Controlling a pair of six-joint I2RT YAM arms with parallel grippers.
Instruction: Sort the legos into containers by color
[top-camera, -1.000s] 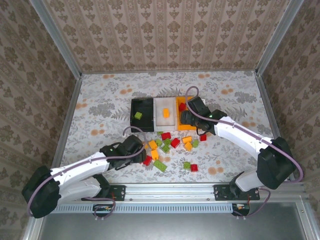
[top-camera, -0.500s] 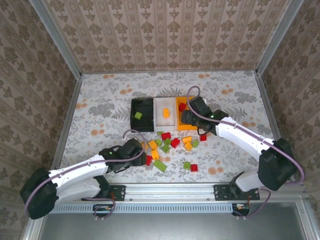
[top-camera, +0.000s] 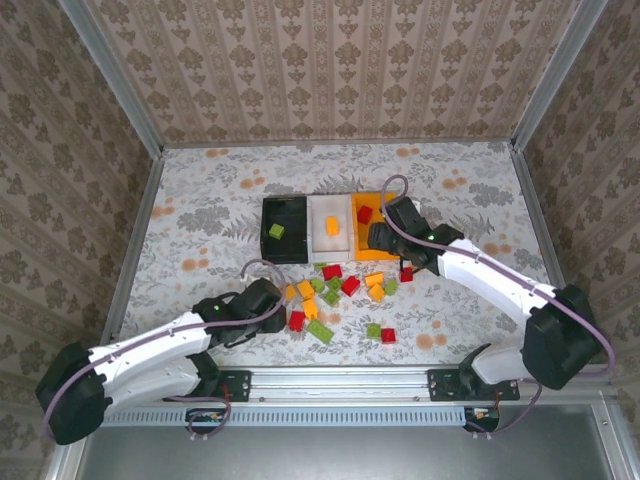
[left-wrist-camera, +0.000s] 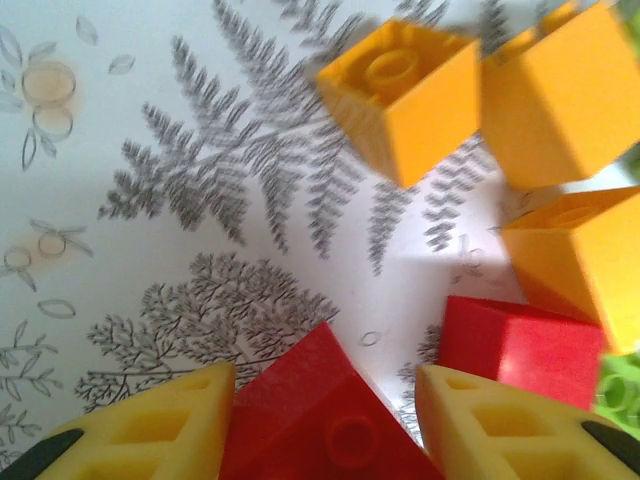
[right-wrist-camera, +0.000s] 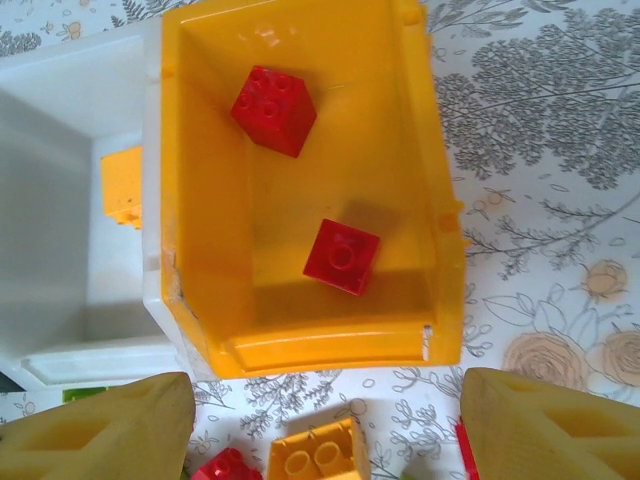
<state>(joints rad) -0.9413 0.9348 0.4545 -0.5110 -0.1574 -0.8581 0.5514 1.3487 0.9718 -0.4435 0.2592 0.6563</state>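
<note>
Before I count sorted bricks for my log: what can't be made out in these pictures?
- Left wrist view: the red lego between the fingers of the left claw is cut off by the bottom edge; contact unclear.
- Top view: the right arm hides part of the orange bin.
- Right wrist view: the white bin is cut off at the left edge, so its contents are uncertain.

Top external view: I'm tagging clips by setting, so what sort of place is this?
Likely a lab robot cell dressed as a home: damask-patterned wallpaper panels in bare aluminium framing, a floral-print tabletop, and two white robot arms bolted to a metal rail.
</note>
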